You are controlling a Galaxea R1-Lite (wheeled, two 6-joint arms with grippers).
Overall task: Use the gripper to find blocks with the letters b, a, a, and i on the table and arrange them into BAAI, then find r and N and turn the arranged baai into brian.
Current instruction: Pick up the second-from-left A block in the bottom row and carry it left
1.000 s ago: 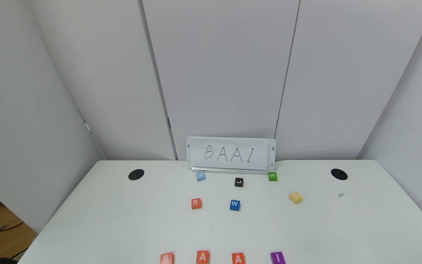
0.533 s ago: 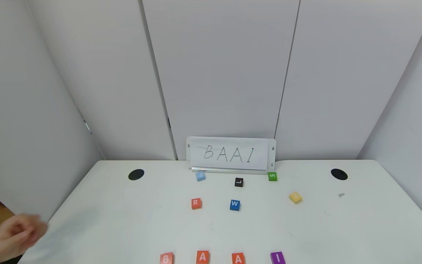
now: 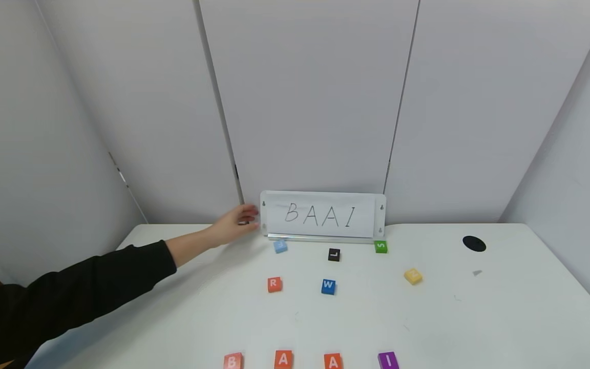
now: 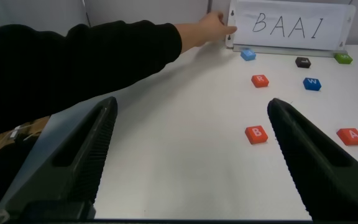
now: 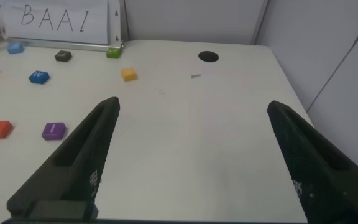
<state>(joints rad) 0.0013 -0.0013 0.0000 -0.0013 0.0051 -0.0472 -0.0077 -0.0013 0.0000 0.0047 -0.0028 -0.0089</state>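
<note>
From the head, the blocks (image 3: 309,360) line the near edge of the table (image 3: 505,312) as B, A, A, I, with R (image 3: 274,284) and W (image 3: 413,276) farther back, and a person's hand (image 3: 234,224) touches the BAAI sign (image 3: 323,215). At the left wrist the left gripper (image 4: 191,155) hangs spread wide over bare tabletop, holding nothing. At the right wrist the right gripper (image 5: 191,155) is equally agape and empty.

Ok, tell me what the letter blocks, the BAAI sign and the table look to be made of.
Blocks: probably painted wood or foam, matte, with solid colour, soft edges and printed white letters.
Sign: seemingly paper with handwritten letters on a white board, standing in a silvery metal rail.
Table: smooth white laminate or plastic with a slight sheen; faint scuffs show.
</note>
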